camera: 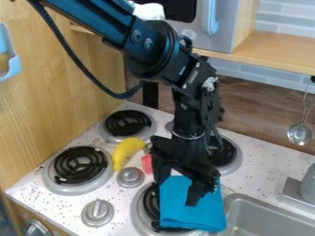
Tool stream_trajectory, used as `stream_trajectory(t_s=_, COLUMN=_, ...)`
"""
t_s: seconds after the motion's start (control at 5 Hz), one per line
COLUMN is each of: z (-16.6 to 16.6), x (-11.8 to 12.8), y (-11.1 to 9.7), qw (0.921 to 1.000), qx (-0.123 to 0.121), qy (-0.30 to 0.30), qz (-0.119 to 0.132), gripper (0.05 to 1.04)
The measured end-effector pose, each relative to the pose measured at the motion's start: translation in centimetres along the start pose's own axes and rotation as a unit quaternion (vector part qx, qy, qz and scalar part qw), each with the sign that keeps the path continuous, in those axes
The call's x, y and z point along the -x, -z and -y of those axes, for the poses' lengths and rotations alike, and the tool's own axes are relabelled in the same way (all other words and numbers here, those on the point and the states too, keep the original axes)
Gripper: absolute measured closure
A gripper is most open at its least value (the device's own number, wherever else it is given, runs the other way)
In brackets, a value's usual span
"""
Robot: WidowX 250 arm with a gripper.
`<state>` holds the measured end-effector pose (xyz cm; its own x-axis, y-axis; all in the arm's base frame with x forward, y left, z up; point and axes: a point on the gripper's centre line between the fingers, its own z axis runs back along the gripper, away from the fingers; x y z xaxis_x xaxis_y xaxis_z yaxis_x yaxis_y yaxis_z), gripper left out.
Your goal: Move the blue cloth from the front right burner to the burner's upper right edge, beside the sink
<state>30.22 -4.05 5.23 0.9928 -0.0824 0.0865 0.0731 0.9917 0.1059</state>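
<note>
The black gripper [177, 192] hangs down over the front right burner, its two fingers apart. Under and between them is a blue cloth [192, 216], which lies across the right part of that burner [140, 213] and reaches to the sink's edge. Whether the fingertips touch the cloth, I cannot tell. Left of the gripper, a yellow banana [126, 151] rests between the two left burners and the knobs, with a small red object [147, 163] beside it, partly behind the gripper.
Black coil burners stand at the back left [127, 123], front left [80, 165] and back right [223, 153], the last partly behind the arm. Grey knobs [130, 177] sit between them. A grey sink [258, 216] is at the lower right, below a faucet [307, 186]. A ladle [300, 134] hangs at the right.
</note>
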Motion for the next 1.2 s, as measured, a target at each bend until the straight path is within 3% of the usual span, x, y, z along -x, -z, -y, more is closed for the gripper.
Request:
stream_trajectory(t_s=0.2, z=0.1, x=0.4, y=1.0, qw=0.9999, qx=0.000, qy=0.004, qz=-0.016, gripper=0.082)
stream_trajectory(t_s=0.4, z=0.8, x=0.0, y=3.9, qw=0.9983, qx=0.012, qy=0.053, qz=-0.021, gripper=0.082)
stream_trajectory(t_s=0.6, z=-0.5, x=-1.0, y=4.3, qw=0.9988, qx=-0.036, qy=0.034, qz=0.001, gripper=0.082)
stream_trajectory(t_s=1.0, z=-0.8, x=-2.9, y=4.2, qw=0.9958, qx=-0.057, qy=0.018, qz=0.070, gripper=0.081)
stream_trajectory(t_s=1.2, z=-0.4, x=-3.5, y=5.2, qw=0.9957, qx=-0.055, qy=0.004, qz=0.074, gripper=0.082)
